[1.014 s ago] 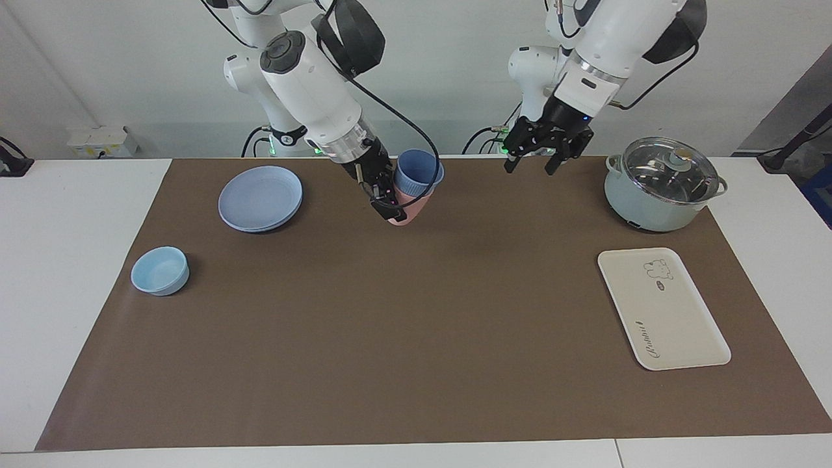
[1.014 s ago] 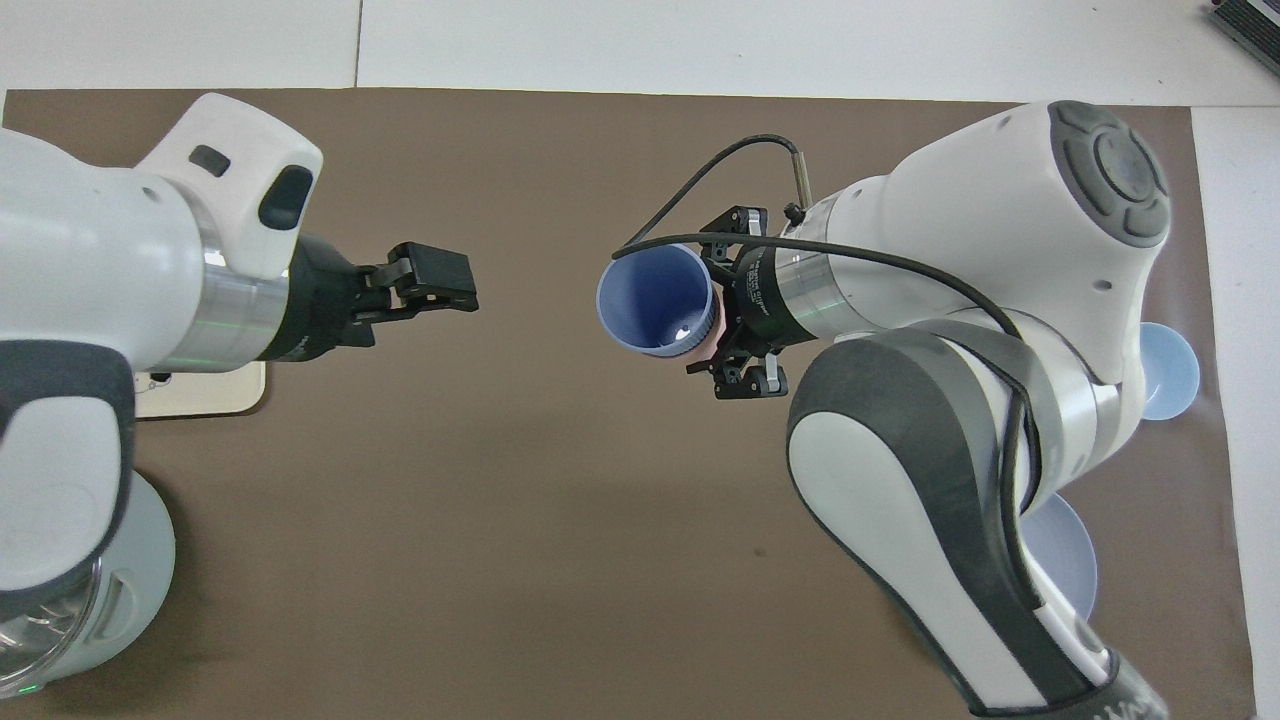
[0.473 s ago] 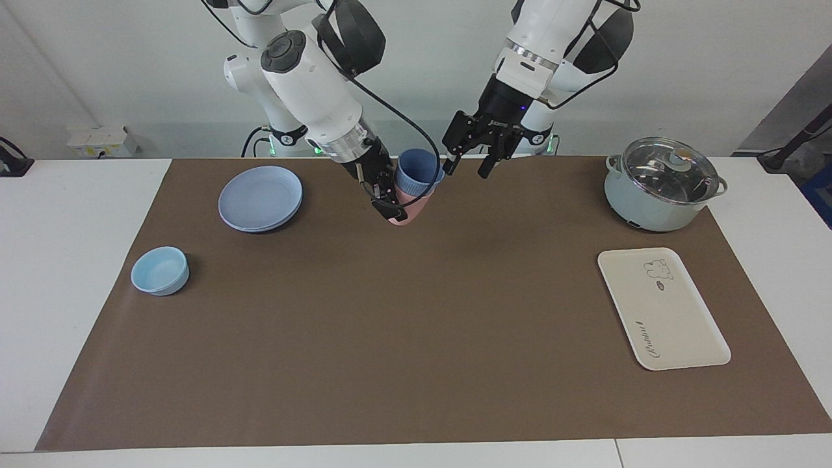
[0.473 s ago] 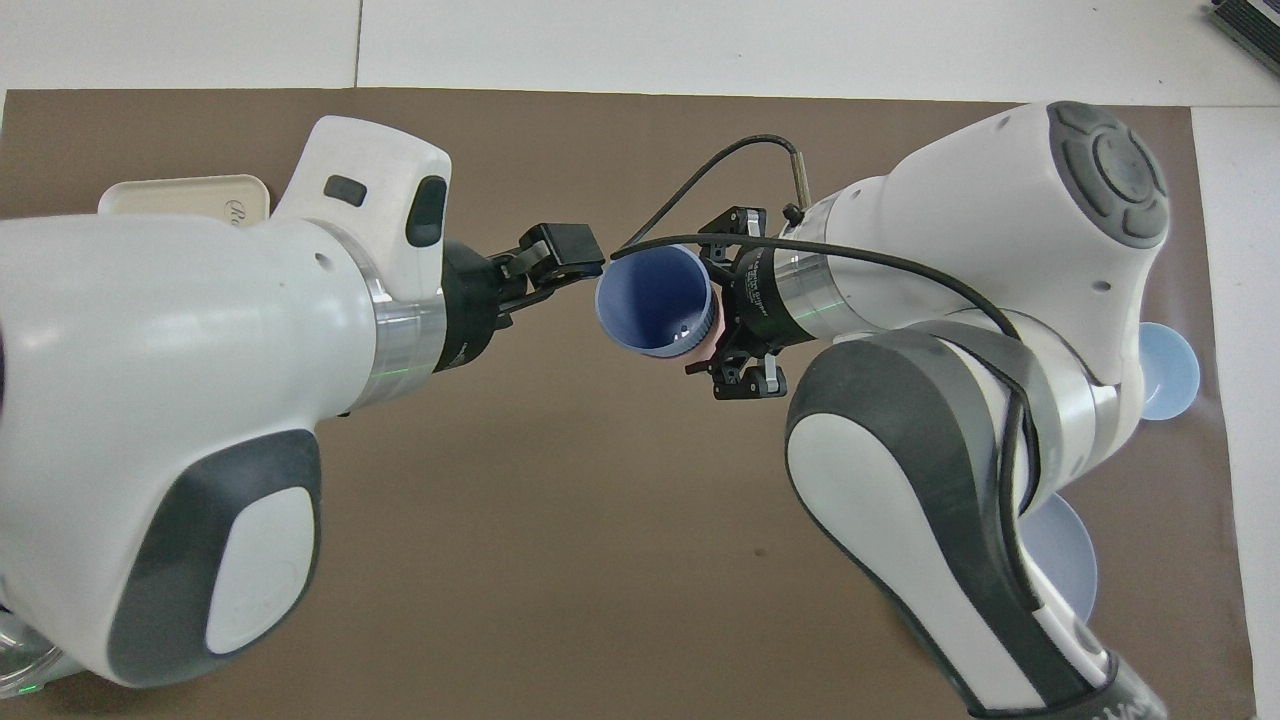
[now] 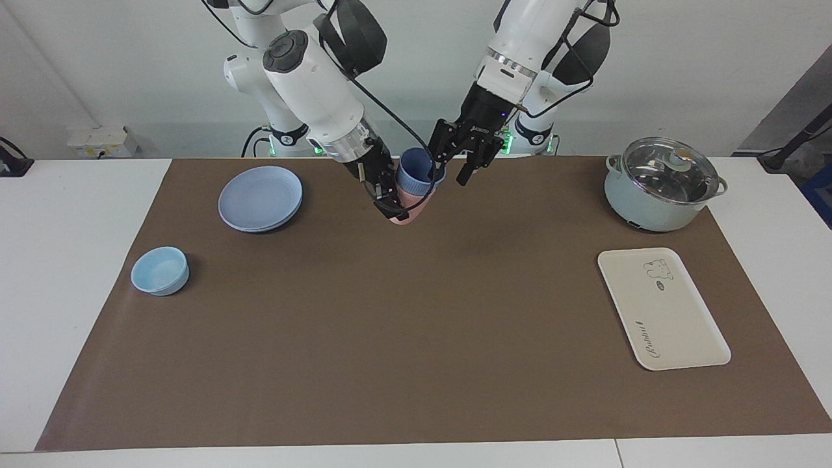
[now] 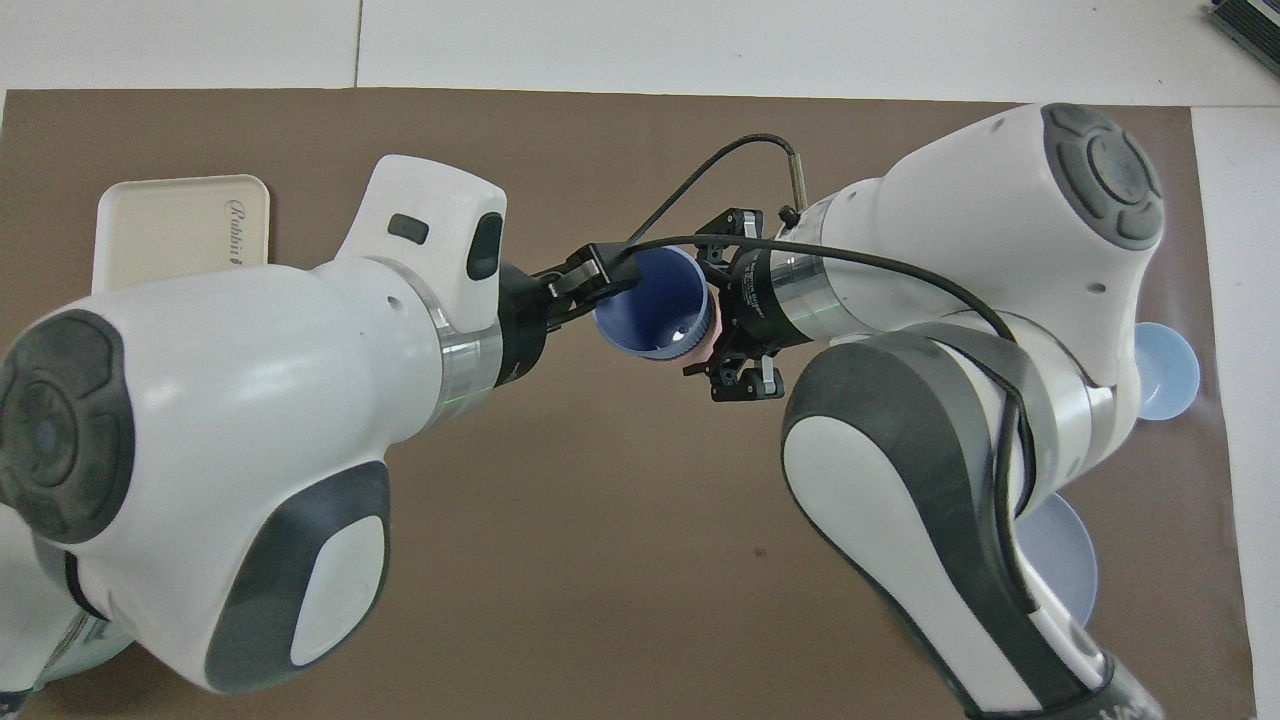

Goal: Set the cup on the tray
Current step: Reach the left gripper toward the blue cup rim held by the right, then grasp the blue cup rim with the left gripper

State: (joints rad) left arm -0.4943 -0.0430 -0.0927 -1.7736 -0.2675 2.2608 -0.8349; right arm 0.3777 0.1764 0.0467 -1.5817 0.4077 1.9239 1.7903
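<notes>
Right gripper (image 5: 394, 205) is clamped shut on the salmon-pink plastic tumbler (image 5: 408, 207), held tilted in the air over the brown mat (image 5: 416, 338) at mid-surface. Nested inside it sits the small periwinkle-blue plastic cup (image 5: 416, 171), mouth angled up toward the left arm. Judgement: the pink tumbler serves as a fixed holder so that the other arm can draw the blue cup out of it.

Left gripper (image 5: 452, 162) is at the cup's rim, one finger seemingly inside the mouth and one outside; its jaws stand apart, and I cannot tell whether they have the rim yet. Judgement: the step in hand is the grasp on the rim, before separating the two tumblers.

Flat cream-white rectangular tray (image 5: 663, 307) with bear drawing lies bare toward the left arm's end of the surface, well apart from the cup. Pale green pot with glass lid (image 5: 662, 184) stands nearer to the robots than the tray; a carry from the cup should pass beside it, though a low swing could clip the lid. Round blue plate (image 5: 260, 197) and low light-blue bowl (image 5: 160, 270) sit toward the right arm's end, out of the way.
</notes>
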